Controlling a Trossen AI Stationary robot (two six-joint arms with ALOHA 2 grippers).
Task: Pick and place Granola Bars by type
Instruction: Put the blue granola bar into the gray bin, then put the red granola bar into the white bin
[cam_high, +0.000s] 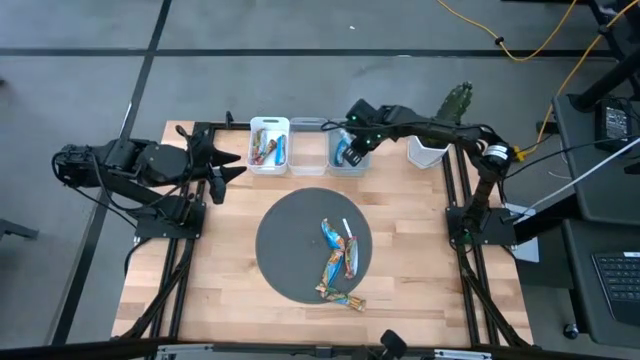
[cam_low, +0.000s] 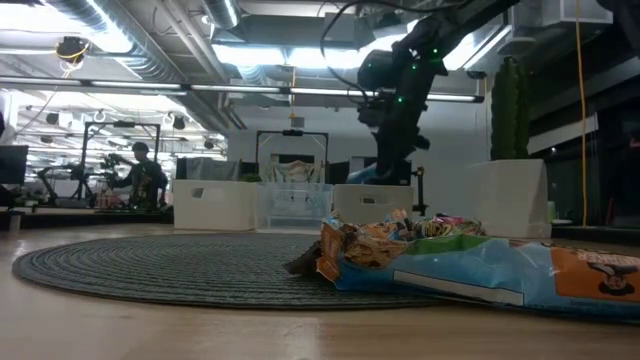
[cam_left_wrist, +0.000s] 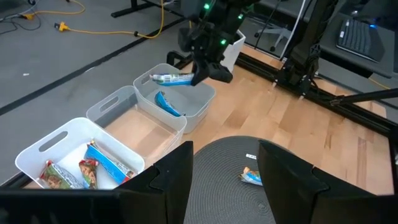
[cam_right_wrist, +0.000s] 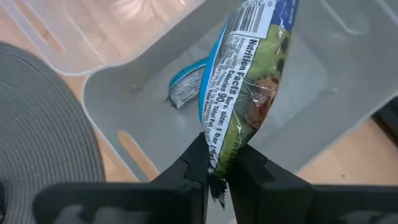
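The right hand (cam_right_wrist: 217, 163) gripped a blue granola bar (cam_right_wrist: 245, 81) by one end, over a grey bin (cam_high: 347, 152) holding another blue bar (cam_right_wrist: 185, 84). The left hand (cam_high: 228, 170) waited open beside the white bin (cam_high: 269, 146). More bars (cam_high: 338, 262) lay on the round mat (cam_high: 290, 240).

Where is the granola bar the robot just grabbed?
The right end effector pinches the blue-green granola bar above the grey bin, third in the row at the table's far edge, where another blue bar already lies.
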